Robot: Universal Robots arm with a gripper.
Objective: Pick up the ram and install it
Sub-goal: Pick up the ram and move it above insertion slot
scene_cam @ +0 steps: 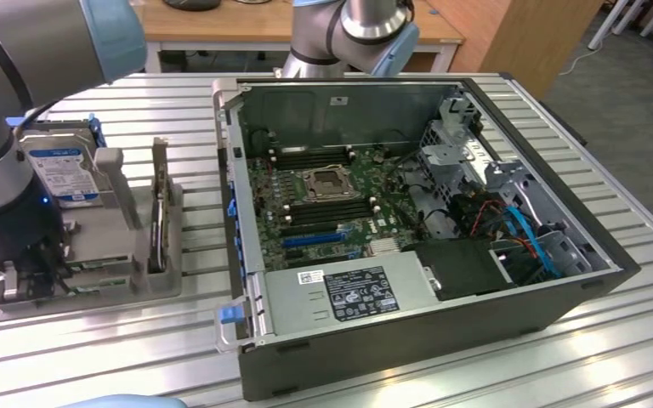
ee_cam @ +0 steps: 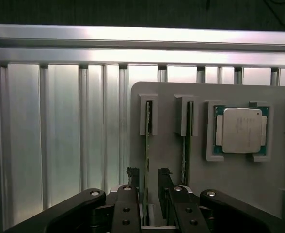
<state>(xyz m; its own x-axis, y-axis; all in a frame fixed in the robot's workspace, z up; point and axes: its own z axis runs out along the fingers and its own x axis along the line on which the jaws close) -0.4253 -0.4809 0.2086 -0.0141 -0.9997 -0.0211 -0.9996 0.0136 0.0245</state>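
The hand (ee_cam: 148,175) is partly open astride the ram (ee_cam: 147,138), which stands on edge in a slot of the grey holder (ee_cam: 229,184), seemingly so both flat faces can be pinched.

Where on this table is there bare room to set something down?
Bare slats of the table lie on the camera's side of the grey holder and to the exterior view's right of the computer case. The gap between them is narrow; the holder itself is crowded.
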